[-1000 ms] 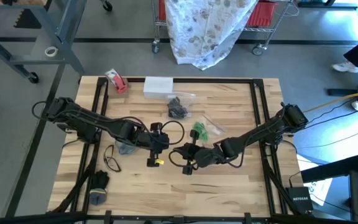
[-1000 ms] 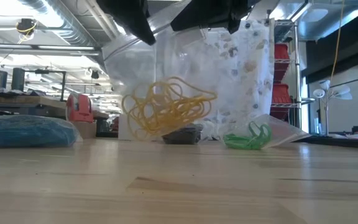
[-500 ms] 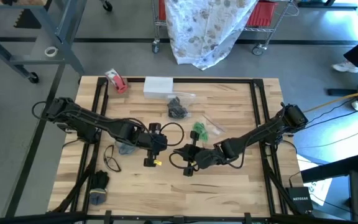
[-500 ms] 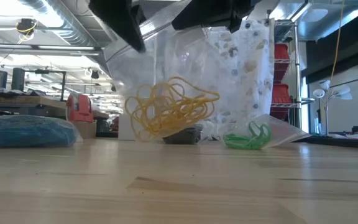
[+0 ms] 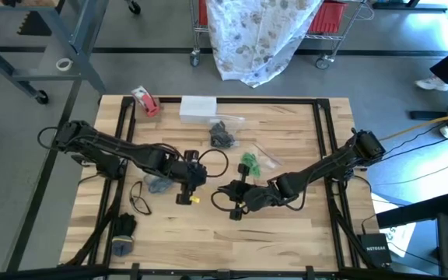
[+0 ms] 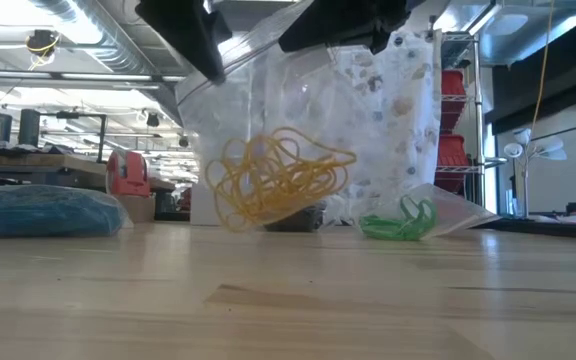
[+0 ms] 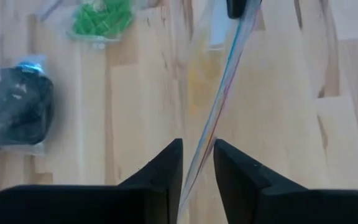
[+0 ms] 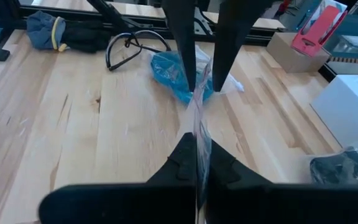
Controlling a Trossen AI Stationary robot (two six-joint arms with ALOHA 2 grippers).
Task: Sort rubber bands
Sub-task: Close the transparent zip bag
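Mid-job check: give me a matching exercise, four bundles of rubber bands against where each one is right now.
Things:
1. yellow rubber bands
2. green rubber bands
3. black rubber bands
4. blue rubber bands

Places:
A. on the table just behind the right arm
B. in the clear bag that the right gripper holds up
C. on the table beside the left arm
D. nearest the white box

Pairs: 1-B, 2-A, 3-D, 4-C

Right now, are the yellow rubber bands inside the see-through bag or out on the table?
Inside. In the low view the yellow rubber bands bunch behind the clear bag wall, hanging above the table.
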